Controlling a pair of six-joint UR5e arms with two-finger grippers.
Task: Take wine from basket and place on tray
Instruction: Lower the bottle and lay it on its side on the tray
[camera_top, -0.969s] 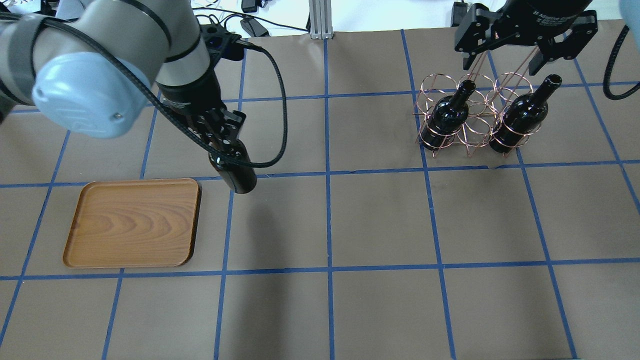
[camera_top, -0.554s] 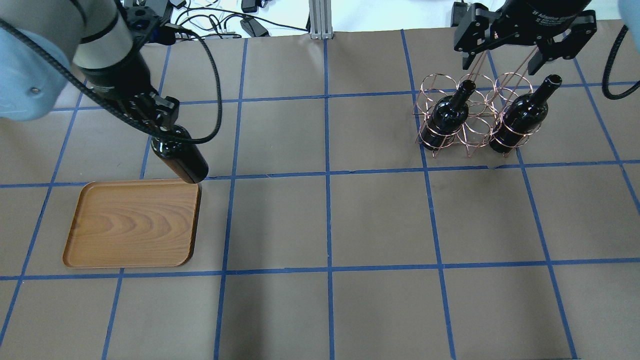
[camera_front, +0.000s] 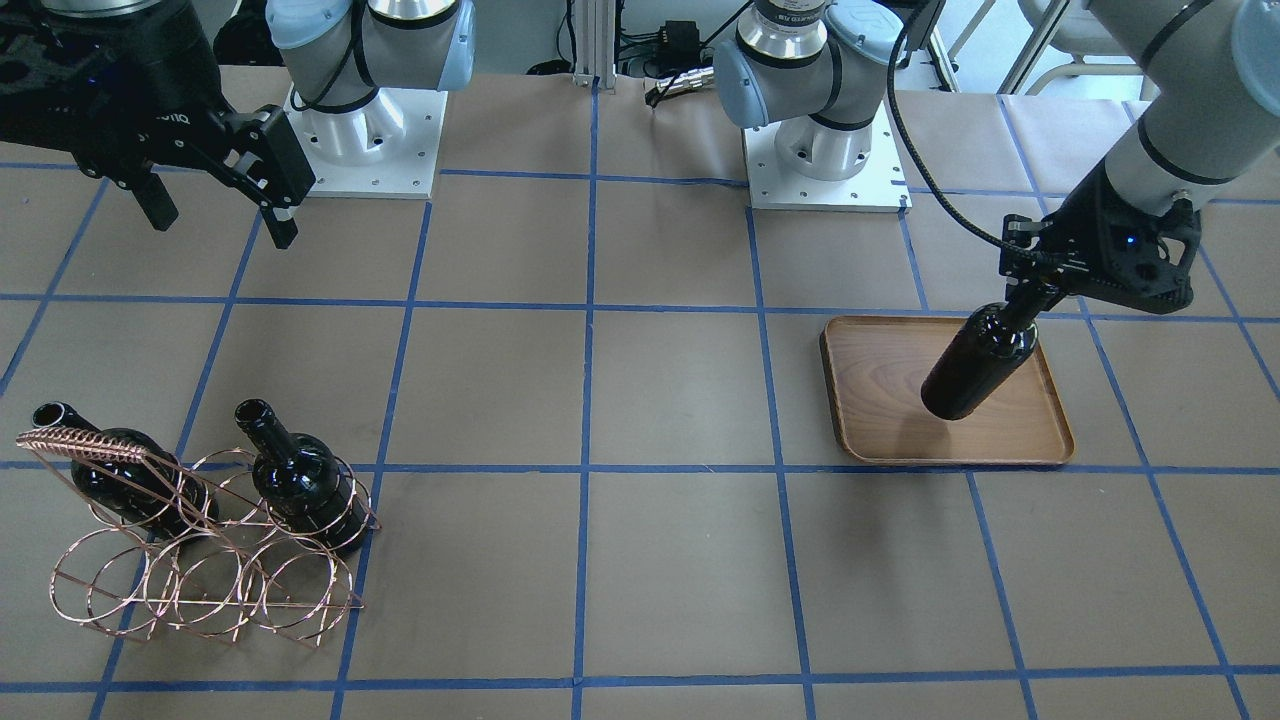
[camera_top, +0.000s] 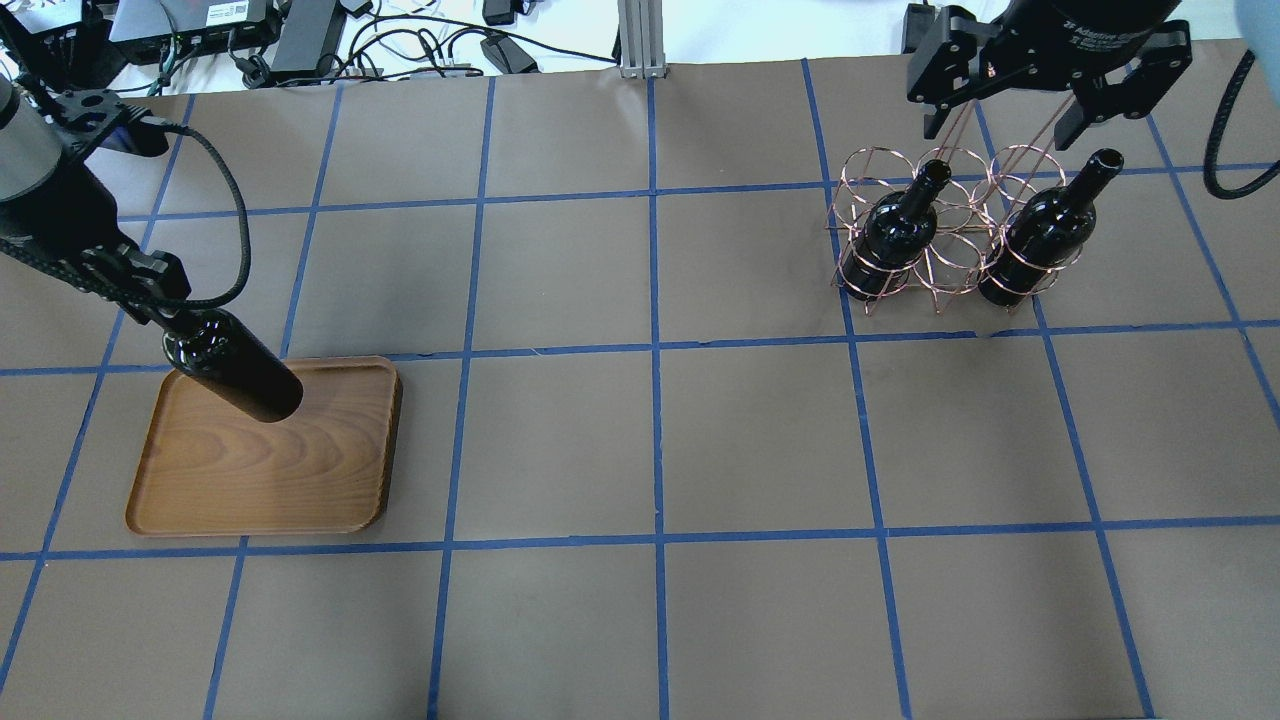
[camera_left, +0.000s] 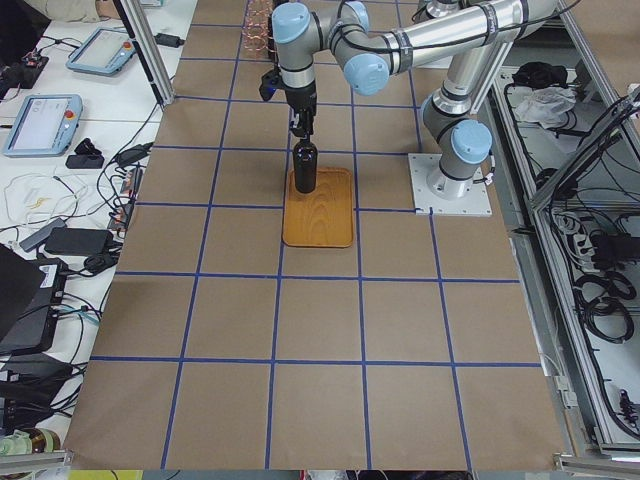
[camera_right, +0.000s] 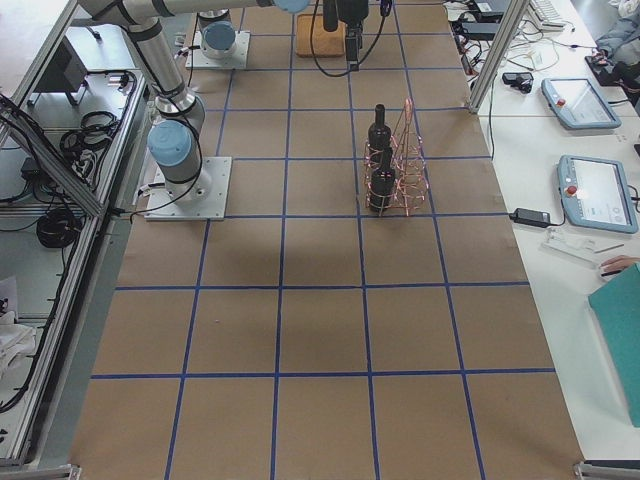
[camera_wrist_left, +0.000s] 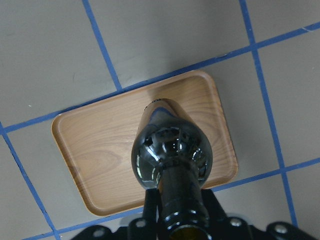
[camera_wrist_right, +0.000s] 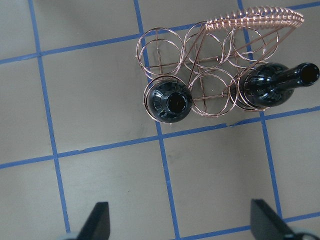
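My left gripper (camera_top: 160, 305) is shut on the neck of a near-black wine bottle (camera_top: 235, 372), held upright above the brown wooden tray (camera_top: 300, 470). In the front view the bottle (camera_front: 978, 362) hangs over the tray (camera_front: 880, 400), and in the left wrist view the bottle (camera_wrist_left: 172, 155) is above the tray (camera_wrist_left: 100, 155). The copper wire basket (camera_top: 950, 250) at the back right holds two more bottles (camera_top: 895, 232) (camera_top: 1045, 232). My right gripper (camera_top: 1010, 118) is open and empty above the basket (camera_wrist_right: 220, 65).
Blue tape lines grid the brown table cover (camera_top: 650, 450). Both arm bases (camera_front: 365, 130) stand at the robot's edge of the table. Cables and boxes lie beyond the table's far edge (camera_top: 300, 30).
My left gripper has carried the bottle leftward, from beside the tray's far right corner to over the tray. The right arm and the basket have not moved.
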